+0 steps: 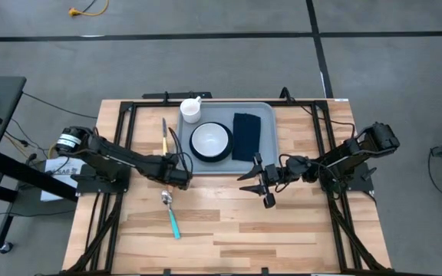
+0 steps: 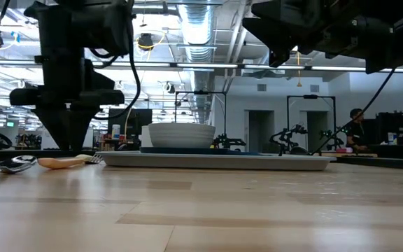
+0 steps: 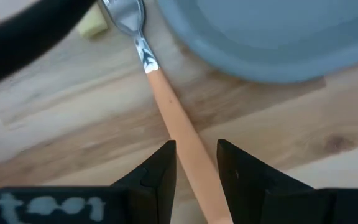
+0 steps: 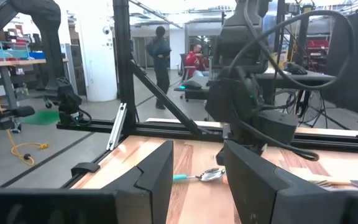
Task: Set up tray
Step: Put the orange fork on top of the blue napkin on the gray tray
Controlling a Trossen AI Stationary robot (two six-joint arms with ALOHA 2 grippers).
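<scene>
Left wrist: fork (image 3: 166,106) handle cut off.

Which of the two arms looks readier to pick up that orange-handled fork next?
The left. Its gripper is open, straddling the orange-handled fork beside the tray. The right gripper hangs apart, off the tray's near edge.

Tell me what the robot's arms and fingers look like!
Both arms are dark, almost black, made of jointed segments with black cables running along them. The left arm has a pale round part with a label near its base. Each gripper ends in two flat, dark, wedge-shaped fingers. The right gripper looks black and spiky from above.
</scene>
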